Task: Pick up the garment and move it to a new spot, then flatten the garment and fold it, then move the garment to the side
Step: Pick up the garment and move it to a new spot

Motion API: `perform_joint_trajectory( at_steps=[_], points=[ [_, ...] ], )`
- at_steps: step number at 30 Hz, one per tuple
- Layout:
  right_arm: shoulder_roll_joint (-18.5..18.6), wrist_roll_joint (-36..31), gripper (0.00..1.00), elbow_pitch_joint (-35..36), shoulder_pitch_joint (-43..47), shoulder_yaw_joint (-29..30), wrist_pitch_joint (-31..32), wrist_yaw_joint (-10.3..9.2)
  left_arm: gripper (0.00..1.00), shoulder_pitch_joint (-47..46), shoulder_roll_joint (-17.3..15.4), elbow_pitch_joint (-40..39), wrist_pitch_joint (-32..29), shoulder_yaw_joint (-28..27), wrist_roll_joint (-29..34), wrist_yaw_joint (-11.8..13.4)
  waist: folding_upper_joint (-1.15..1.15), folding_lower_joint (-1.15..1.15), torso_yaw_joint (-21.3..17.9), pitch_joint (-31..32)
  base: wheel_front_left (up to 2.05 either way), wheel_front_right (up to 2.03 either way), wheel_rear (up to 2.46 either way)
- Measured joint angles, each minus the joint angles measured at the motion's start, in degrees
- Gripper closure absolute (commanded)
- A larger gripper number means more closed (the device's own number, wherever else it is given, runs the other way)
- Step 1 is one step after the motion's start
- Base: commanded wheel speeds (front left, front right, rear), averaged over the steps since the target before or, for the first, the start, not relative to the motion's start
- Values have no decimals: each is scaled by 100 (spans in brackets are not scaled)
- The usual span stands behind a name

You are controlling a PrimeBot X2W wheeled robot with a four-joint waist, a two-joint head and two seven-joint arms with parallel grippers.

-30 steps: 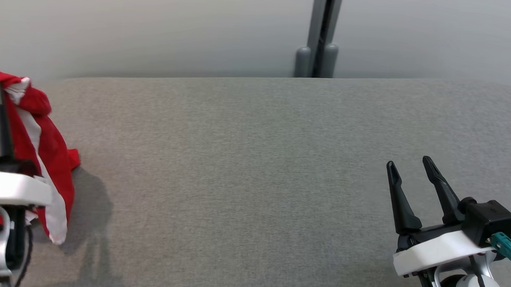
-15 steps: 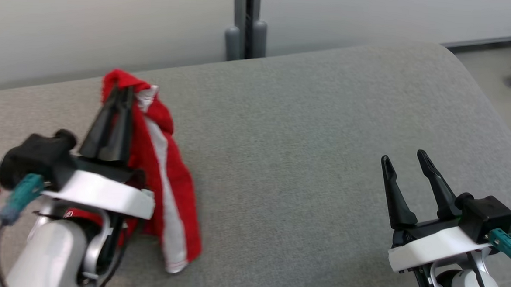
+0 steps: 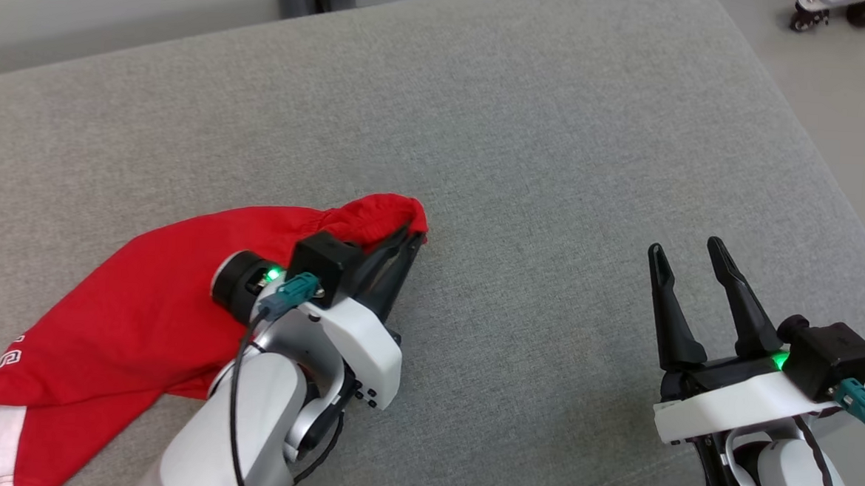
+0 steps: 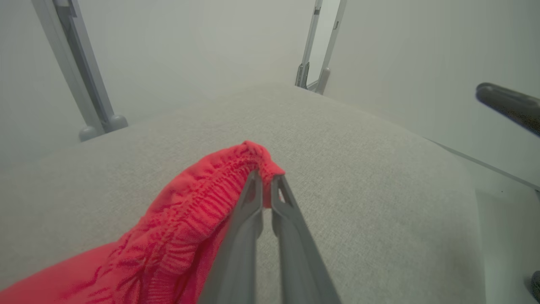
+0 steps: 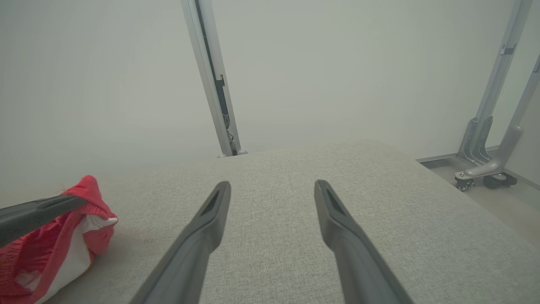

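Red garment [image 3: 140,316] lies on the grey fabric-topped table [image 3: 556,153]. It trails to the left and toward the table's near side from the left gripper [image 3: 410,240], and its held end is at the fingertips. The left gripper's fingers are pinched almost together on the gathered hem, with cloth bunched over the tips.

Right gripper [image 3: 687,256] sits well to the right of the left one. Its fingers are spread wide with nothing between them, over bare table. Plain grey table surface lies between the two grippers.

Head view: the garment's full length shows, with white lettering and a white panel at the tail end, behind the left forearm.

Left wrist view: the hem's ribbed gathers [image 4: 198,202] show close up, clamped at the gripper [image 4: 265,179]. A dark finger shows at the right edge.

Right wrist view: the garment [image 5: 90,190] shows side-on, with a white panel under the red at the held end. The right gripper [image 5: 272,185] is open. A grey upright post [image 5: 211,84] stands beyond the table's far edge. A wheeled base [image 5: 481,173] rests on the floor [image 5: 514,219], off to the right.
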State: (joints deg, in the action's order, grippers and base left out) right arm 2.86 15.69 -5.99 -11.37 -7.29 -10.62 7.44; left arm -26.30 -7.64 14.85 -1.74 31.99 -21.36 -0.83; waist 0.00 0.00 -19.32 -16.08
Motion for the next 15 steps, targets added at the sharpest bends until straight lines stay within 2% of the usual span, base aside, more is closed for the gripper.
perform_joint_trajectory(
  at_steps=[3, 4, 5, 6, 15],
  points=[
    [-1, 51, 0, -122, -62, -25, -66, 0, 100, -159, 144, 567, 127, 149, 0, -141, 0, 0, -80, -139, 0, 0, 0],
    [-2, 57, 0, -169, -93, -26, -108, 0, 82, -202, 178, 730, 185, 187, 0, -171, 0, 0, -95, -171, 0, 0, 0],
    [-2, 74, 0, -204, -114, -25, -116, 0, 27, -247, 213, 873, 247, 215, 0, -179, 0, 0, -103, -190, 0, 0, 0],
    [-2, 91, 0, -241, -126, -22, -137, 0, 0, -287, 245, 998, 309, 238, -1, -200, 0, 0, -102, -194, 0, 0, 0],
    [-5, 19, 0, -522, -198, 97, -220, 0, 0, -343, 389, 1232, 964, 301, -180, -243, 0, 0, 82, 78, 0, 0, 0]
  ],
)
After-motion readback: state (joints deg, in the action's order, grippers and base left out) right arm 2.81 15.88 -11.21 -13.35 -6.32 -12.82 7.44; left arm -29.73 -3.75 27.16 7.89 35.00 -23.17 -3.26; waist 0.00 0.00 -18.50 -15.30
